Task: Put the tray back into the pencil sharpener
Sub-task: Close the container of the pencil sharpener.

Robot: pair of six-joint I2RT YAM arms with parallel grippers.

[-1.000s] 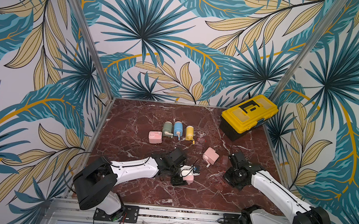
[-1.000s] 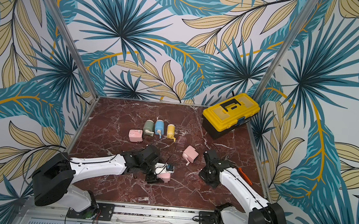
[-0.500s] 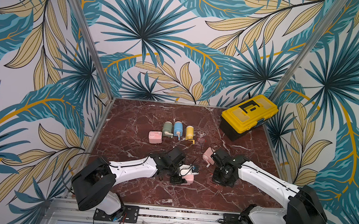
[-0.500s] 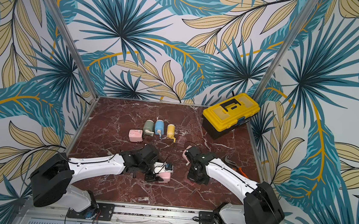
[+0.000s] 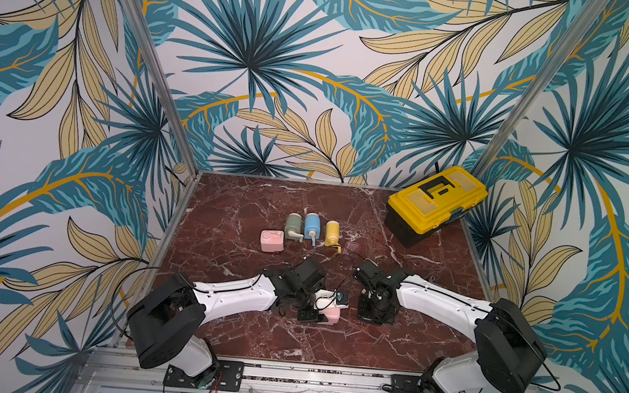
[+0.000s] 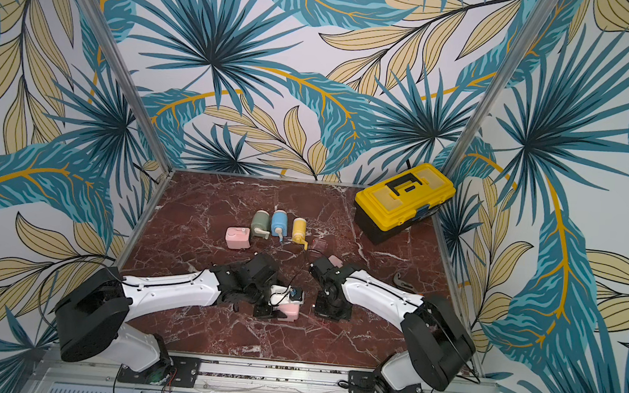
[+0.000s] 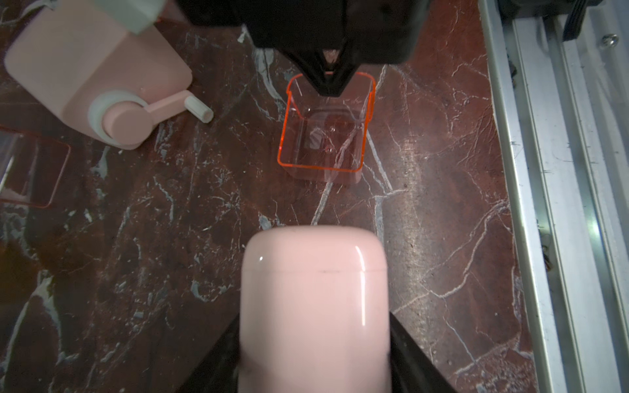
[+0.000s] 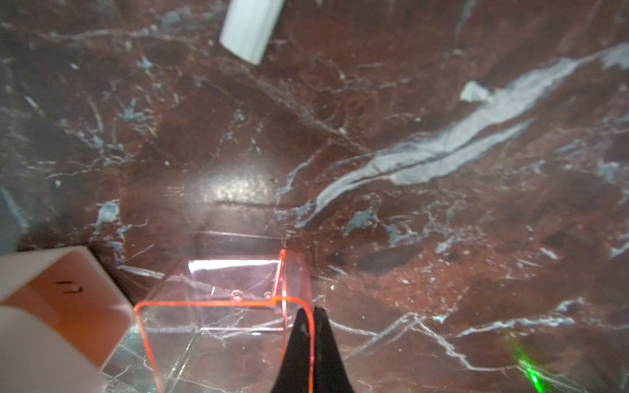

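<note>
Tray: the clear, orange-rimmed tray (image 7: 323, 139) sits low at the counter (image 5: 261, 336) between the two hands, open side up. I cannot tell whether it rests on the marble or hangs just above it. It is not yet in its slot.
Right hand: the right hand (image 8: 313, 308) is clenched on one thin side wall of the tray, pinching it from above.
Pencil sharpener: the pencil sharpener (image 7: 315, 299) is pink, and its open slot (image 8: 64, 299) lies just beside the tray, skewed to it rather than square.
Left hand: the left hand (image 5: 318, 314) is grasping the sharpener body, with a finger on each flank.
Risk, jam: with slot and tray skewed, a corner would likely catch on the slot mouth.
Risk, pivot: a pinch on a single thin wall may let the slick tray swing when it is pushed.
Risk, slide: the push could shove the smooth body back through the left hand's hold.
Risk, neighbour: the cranked pink sharpener (image 7: 95, 75) lies near the right arm, so a wide swing might knock it.
Count, sharpeners: six, three of them pink including the row's pink one (image 5: 272, 241), plus a green one (image 5: 294, 226), a blue one (image 5: 312, 225) and a yellow one (image 5: 332, 233).
Count, trays: two, the held one and a spare tray (image 5: 353, 246).
Count, toolbox: one yellow toolbox (image 5: 437, 200).
</note>
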